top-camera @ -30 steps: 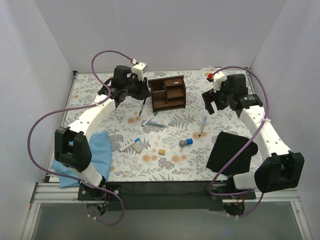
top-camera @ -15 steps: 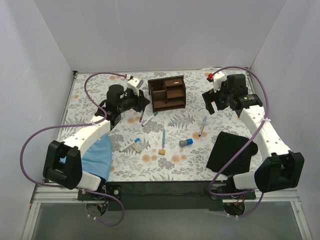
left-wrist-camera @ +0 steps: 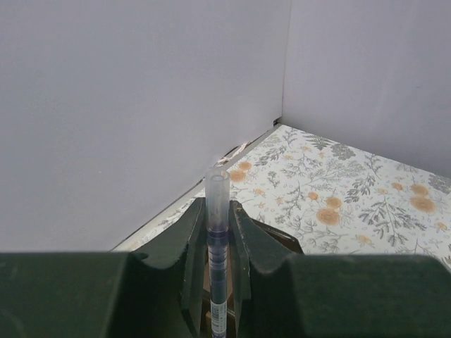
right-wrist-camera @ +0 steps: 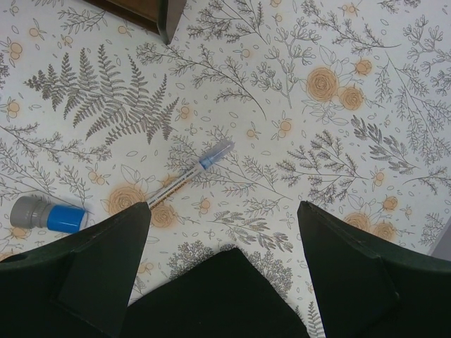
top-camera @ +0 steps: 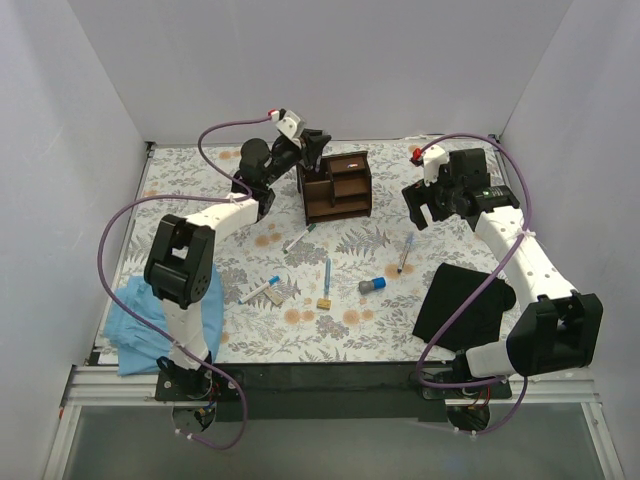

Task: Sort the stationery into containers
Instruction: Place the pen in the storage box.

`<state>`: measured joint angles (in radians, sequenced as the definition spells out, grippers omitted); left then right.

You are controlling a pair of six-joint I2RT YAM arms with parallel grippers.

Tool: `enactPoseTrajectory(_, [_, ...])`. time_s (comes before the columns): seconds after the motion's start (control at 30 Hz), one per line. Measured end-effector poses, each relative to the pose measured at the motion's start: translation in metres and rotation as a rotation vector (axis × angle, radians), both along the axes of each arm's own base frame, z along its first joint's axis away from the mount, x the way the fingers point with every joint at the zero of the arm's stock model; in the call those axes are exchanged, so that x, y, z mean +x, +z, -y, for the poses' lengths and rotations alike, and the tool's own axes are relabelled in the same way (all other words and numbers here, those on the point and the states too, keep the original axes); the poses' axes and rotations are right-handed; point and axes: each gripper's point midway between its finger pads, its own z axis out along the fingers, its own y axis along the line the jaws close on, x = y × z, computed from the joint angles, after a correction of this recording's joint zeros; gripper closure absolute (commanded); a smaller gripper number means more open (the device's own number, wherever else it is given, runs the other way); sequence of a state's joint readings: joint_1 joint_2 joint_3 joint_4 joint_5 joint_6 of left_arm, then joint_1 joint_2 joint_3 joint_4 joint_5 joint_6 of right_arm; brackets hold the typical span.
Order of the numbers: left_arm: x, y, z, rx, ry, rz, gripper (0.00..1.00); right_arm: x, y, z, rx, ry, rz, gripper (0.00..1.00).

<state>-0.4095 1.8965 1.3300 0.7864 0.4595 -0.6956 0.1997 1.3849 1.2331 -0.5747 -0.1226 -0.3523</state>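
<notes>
Dark blue-grey pen (left-wrist-camera: 217,236), white label unreadable, clamped in left jaws.

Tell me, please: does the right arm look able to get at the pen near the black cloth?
Probably yes: the right gripper hangs open above the pen, which lies alone on the floral mat with nothing covering it.

left tool (left-wrist-camera: 217,210) raised, clamped on pen (left-wrist-camera: 216,184) | right tool (right-wrist-camera: 222,215) spread wide, facing down

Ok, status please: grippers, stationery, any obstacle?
Left gripper shut on thin clear-capped pen, upright, at left end of dark-brown wooden organiser. Right gripper open, over white-blue pen. No obstacle seen.
</notes>
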Motion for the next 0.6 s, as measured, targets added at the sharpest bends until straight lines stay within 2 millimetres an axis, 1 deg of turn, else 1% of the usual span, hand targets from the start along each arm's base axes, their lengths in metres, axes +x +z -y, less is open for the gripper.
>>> enactPoseTrajectory(0.13, [0.019,-0.009,0.010,-0.006,0.005,0.017,1.00,0.000,0.000,-0.001,-0.001,0.003,0.000,0.05])
enactPoseTrajectory(0.27, [0.034,-0.008,0.012,-0.018,0.029,0.036,1.00,0.000,0.000,-0.001,-0.002,0.002,0.000,0.05])
enactPoseTrajectory(0.37, [0.039,-0.006,0.012,-0.026,0.044,0.045,1.00,0.000,-0.002,-0.001,-0.005,0.002,-0.003,0.05])
enactPoseTrajectory(0.6, [0.042,-0.003,0.009,-0.036,0.064,0.052,1.00,0.002,-0.009,0.000,-0.012,0.000,-0.023,0.05])
